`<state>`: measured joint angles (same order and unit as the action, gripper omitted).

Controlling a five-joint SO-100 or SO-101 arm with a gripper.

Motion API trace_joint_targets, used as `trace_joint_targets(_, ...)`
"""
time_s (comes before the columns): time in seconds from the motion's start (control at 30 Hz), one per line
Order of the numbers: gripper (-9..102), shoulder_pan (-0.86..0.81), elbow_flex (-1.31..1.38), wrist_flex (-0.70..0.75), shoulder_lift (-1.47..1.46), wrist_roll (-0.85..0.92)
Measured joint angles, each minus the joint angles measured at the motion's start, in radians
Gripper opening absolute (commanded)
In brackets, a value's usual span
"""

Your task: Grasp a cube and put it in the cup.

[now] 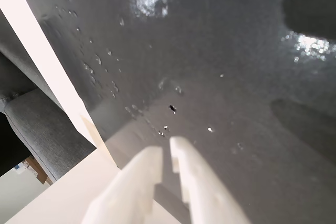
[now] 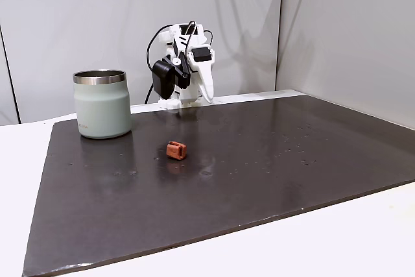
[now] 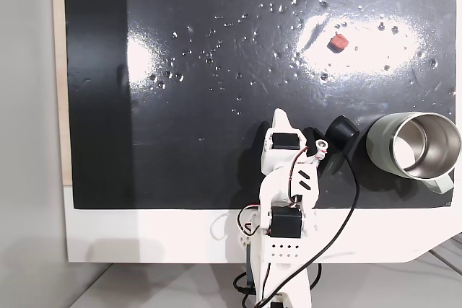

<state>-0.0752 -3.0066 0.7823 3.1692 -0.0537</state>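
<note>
The cube (image 2: 176, 150) is a tiny reddish-brown block lying on the dark mat, in front of the arm and apart from it; from above the cube (image 3: 337, 42) sits in a bright glare patch. The sage-green cup (image 2: 102, 111) with a steel rim stands upright at the mat's back left, and from above the cup (image 3: 380, 135) stands just right of the arm. My white gripper (image 2: 209, 97) is folded back near the arm's base, pointing down at the mat. In the wrist view the gripper (image 1: 165, 148) is shut, with nothing between its fingers.
The dark mat (image 2: 259, 160) covers most of the white table (image 2: 363, 231) and is dotted with small specks. A black cable (image 3: 346, 214) loops beside the arm's base. Walls stand close behind the arm. A grey cushion (image 1: 42, 129) lies beyond the table edge.
</note>
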Motion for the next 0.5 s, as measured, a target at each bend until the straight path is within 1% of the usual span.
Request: trace_joint_targets(0.5, 0, -0.012, 0.000, -0.009, 0.000, 0.000)
